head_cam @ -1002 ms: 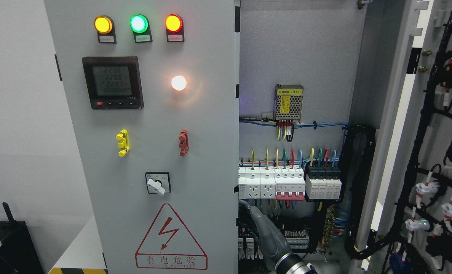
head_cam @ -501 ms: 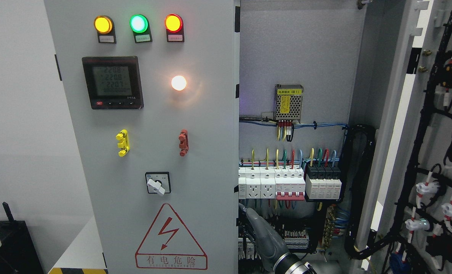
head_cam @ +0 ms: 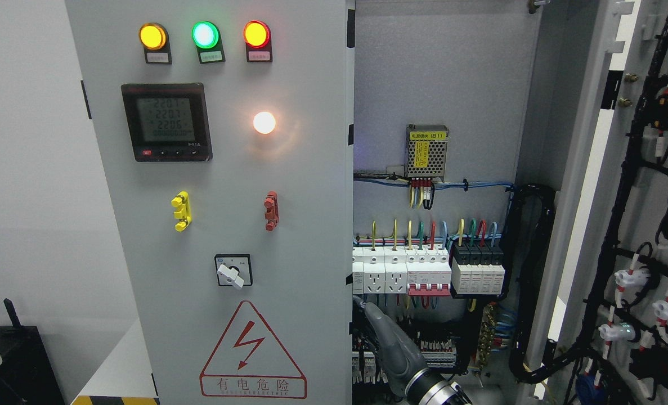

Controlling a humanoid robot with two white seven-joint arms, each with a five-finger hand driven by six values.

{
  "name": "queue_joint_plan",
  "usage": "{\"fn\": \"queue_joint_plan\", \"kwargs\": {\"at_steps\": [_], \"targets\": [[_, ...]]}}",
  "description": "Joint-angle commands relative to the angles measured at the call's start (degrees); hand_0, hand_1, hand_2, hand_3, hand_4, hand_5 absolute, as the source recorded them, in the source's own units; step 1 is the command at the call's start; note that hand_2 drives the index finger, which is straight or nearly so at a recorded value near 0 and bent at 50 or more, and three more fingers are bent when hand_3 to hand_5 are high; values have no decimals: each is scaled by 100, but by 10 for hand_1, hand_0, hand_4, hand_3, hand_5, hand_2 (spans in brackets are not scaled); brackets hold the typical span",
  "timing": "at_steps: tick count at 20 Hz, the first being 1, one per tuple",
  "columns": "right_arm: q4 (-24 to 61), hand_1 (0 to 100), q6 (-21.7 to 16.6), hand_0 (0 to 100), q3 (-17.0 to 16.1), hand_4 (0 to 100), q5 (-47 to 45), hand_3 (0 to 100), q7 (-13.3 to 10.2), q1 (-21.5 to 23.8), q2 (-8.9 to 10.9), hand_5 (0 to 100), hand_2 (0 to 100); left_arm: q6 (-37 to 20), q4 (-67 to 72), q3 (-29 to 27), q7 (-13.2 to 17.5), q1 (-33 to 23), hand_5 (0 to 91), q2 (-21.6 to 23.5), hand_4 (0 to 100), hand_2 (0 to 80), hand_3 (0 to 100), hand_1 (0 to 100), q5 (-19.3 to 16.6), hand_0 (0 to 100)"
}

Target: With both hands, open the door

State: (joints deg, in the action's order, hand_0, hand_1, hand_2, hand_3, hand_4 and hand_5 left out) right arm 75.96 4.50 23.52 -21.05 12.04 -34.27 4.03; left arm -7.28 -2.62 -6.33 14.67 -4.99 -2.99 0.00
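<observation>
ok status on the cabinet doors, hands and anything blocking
Right door swung wide open, left door shut. One grey arm low at the cabinet opening, hand hidden, side unclear. Nothing visibly in the way.

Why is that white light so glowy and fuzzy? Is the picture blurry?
In the head view the white lamp is overexposed, so it spills a soft halo onto the grey door. The rest is sharp: the meter digits and warning triangle read clearly.
</observation>
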Motion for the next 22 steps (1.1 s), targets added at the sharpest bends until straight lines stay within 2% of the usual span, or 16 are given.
{"fn": "queue_joint_plan", "kwargs": {"at_steps": [1,3,6,11,15,22], "targets": [[-81,0,25,107,4,0,-5,0,8,-36,2,0,0,8,-1,0,0,-2,0,0,31,0,0,0,-149,0],[-99,0,25,107,4,0,-57,0,26,-36,10,0,0,7,-1,0,0,-2,0,0,30,0,0,0,-149,0],[-99,0,77,107,21,0,-312,0,298,-36,28,0,0,-1,-1,0,0,7,0,0,31,0,0,0,-149,0],[-143,0,69,107,13,0,-321,0,342,-44,45,0,0,-1,7,0,0,-2,0,0,31,0,0,0,-149,0],[-187,0,69,107,4,0,-330,0,571,-71,54,0,0,8,-1,0,0,-2,0,0,31,0,0,0,-149,0],[-275,0,69,107,-14,0,-391,0,632,-141,45,0,0,-1,-1,0,0,-2,0,0,30,0,0,0,-149,0]]}}
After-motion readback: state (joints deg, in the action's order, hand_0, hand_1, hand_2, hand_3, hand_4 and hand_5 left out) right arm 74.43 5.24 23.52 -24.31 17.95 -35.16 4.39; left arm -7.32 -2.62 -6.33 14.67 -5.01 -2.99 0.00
